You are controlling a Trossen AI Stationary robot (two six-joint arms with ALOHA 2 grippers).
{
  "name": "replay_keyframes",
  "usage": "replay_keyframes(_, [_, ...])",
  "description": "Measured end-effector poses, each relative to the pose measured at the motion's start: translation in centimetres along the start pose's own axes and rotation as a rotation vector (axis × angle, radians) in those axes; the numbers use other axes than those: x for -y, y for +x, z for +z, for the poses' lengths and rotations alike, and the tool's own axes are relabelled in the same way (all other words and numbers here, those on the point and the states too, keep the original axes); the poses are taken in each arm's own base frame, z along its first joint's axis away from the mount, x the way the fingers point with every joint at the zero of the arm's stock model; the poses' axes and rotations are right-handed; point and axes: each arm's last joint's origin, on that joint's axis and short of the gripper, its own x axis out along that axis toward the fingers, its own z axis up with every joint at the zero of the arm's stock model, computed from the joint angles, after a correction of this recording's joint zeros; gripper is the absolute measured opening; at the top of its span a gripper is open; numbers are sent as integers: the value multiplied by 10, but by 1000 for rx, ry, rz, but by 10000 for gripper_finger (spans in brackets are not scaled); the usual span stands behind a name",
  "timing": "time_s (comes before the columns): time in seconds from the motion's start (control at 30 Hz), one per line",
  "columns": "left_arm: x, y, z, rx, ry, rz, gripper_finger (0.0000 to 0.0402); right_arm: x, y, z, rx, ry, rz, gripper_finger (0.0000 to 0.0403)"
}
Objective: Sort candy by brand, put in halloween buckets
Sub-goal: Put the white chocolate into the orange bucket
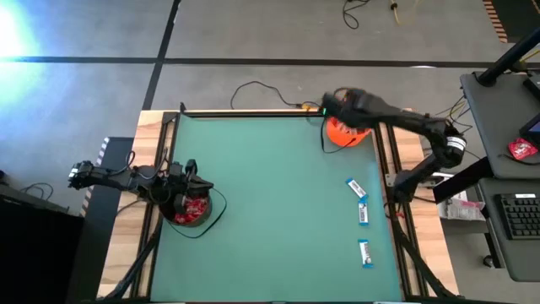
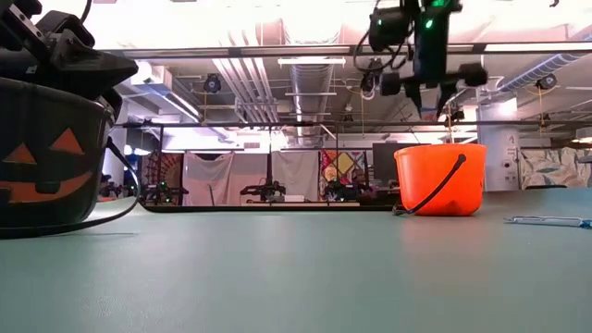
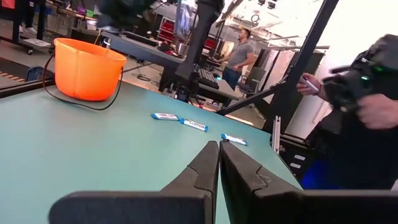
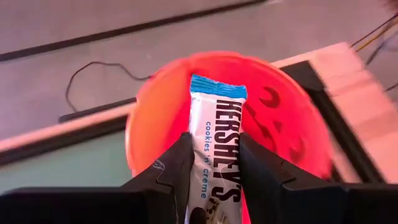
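My right gripper [image 4: 215, 144] hangs above the orange bucket [image 1: 346, 132], shut on a white-and-blue candy bar [image 4: 217, 112]. In the low view this gripper [image 2: 431, 88] stands well above the bucket's rim [image 2: 440, 148]. Three more white-and-blue bars [image 1: 355, 187] [image 1: 363, 214] [image 1: 365, 252] lie flat on the mat near the table's right edge. My left gripper [image 3: 219, 152] is shut and holds nothing; it sits over the black bucket [image 1: 191, 209], which has red packets [image 1: 196, 208] inside. My right gripper pinches the bar between its two fingers [image 4: 180, 163], across the bar's width at its rear part [image 4: 214, 171]. The fingers come from above and lie along the bar. The bar's blue free end [image 4: 217, 87] sticks out past the fingertips, lifted clear over the bucket's opening.
The orange bucket stands at the table's far right corner, its dark handle [image 2: 427, 199] drooping to the mat. The black bucket's wire handle [image 1: 218, 211] lies on the mat. A person [image 3: 239, 53] stands beyond the table; a hand [image 3: 379, 109] shows at its side. The green mat's middle [image 1: 270, 194] is bare.
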Motion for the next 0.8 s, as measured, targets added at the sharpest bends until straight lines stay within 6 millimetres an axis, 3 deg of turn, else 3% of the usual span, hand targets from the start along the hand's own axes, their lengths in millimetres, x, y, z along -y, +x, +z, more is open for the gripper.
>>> replay_keyframes(0.1, [0, 0, 0, 0, 0, 0, 0, -1, 27, 25, -61, 41, 15, 107])
replay_keyframes(0.2, [0, 0, 0, 0, 0, 0, 0, 0, 55, 37, -144, 56, -11, 107])
replay_keyframes(0.43, [0, 0, 0, 0, 0, 0, 0, -2, 106, 37, -298, 0, -93, 107])
replay_keyframes(0.63, [0, 0, 0, 0, 0, 0, 0, -6, 131, 32, -391, -17, -106, 107])
replay_keyframes(0.8, [0, 0, 0, 0, 0, 0, 0, -8, 135, 29, -415, -24, -96, 115])
